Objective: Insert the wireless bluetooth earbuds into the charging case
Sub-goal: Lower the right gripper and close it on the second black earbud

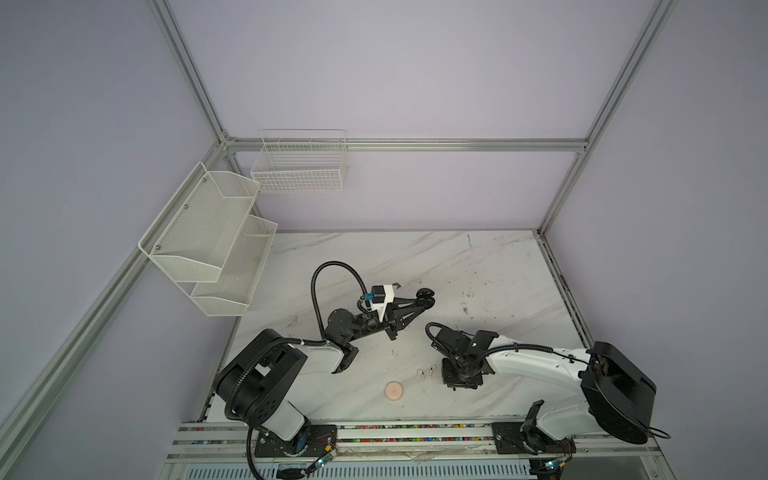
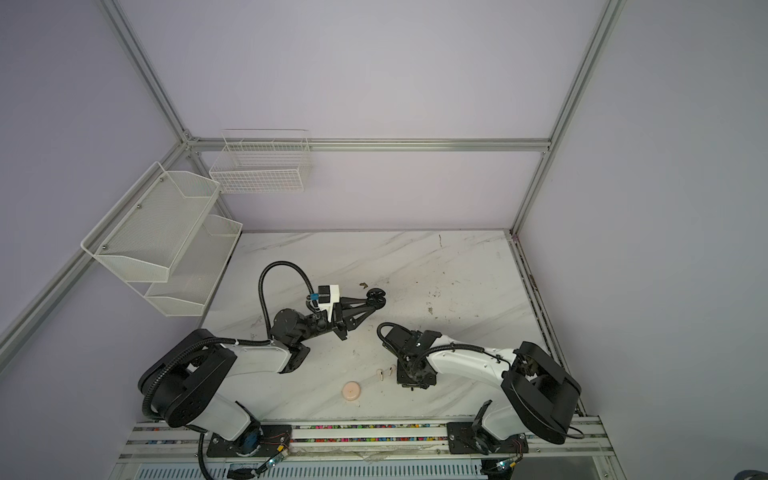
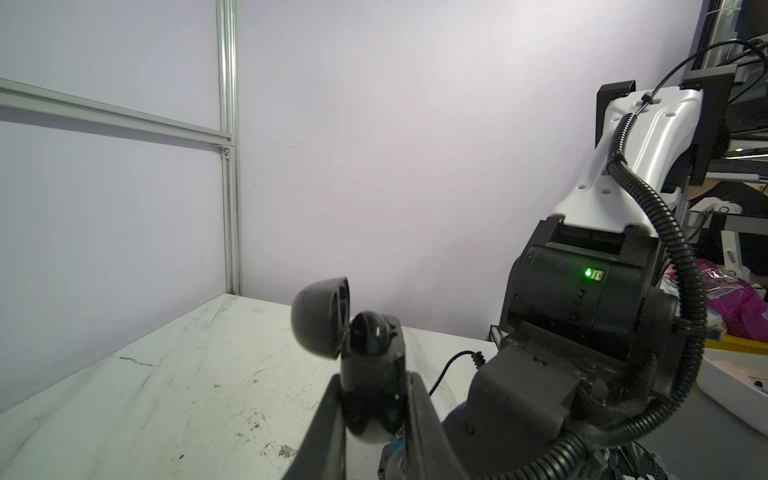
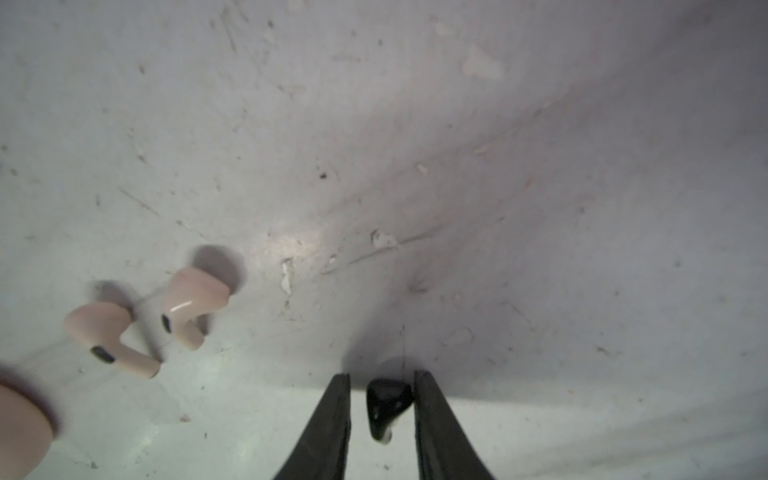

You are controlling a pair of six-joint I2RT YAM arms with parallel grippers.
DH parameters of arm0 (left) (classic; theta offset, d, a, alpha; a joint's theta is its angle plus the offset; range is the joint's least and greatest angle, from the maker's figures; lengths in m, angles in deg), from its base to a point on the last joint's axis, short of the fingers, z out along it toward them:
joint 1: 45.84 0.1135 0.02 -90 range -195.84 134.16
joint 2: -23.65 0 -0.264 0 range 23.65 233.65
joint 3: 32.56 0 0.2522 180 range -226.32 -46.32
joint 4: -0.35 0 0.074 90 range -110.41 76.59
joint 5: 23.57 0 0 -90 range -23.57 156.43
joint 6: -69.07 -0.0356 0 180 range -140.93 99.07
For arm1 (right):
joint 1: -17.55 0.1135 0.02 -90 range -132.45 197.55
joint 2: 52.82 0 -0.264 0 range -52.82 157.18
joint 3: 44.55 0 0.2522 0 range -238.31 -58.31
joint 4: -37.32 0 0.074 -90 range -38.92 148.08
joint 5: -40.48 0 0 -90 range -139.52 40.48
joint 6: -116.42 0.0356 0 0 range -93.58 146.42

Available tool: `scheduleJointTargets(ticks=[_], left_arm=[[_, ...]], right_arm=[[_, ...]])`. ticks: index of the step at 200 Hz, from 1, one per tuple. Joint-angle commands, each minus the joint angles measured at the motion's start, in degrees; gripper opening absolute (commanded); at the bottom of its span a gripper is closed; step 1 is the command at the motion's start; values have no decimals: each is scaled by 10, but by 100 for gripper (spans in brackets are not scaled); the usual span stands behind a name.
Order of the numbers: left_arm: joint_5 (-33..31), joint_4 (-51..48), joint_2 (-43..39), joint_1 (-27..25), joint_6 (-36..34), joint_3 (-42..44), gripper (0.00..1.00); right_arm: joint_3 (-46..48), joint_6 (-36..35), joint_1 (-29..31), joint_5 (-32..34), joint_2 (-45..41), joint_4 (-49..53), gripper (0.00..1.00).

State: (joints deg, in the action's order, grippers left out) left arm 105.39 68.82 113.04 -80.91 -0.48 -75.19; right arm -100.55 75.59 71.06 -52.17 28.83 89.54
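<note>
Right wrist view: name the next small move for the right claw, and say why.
Probably close the right claw on the black earbud. The earbud sits between its parted jaws with a gap showing on one side, so it is not gripped yet. The left claw holds the black case open, apparently ready to receive it.

Robot lab cell: aluminium frame [image 1: 407, 144], lilac wall panels [image 1: 395, 70], marble-look bench [image 1: 490, 266].
</note>
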Motion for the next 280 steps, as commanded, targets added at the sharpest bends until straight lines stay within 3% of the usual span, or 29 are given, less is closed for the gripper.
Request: scheduleJointTargets(ticks=[1,212,280], left_arm=[[2,39,4,-2,2,10,0],[2,38,6,-2,9,9,0],[-11,38,11,-2,13,5,0]], right_arm=[[0,1,-2,3,0,25,30],[-15,-9,-19,27,9,27,20],[-41,-36,-57,66,-16,32,18]])
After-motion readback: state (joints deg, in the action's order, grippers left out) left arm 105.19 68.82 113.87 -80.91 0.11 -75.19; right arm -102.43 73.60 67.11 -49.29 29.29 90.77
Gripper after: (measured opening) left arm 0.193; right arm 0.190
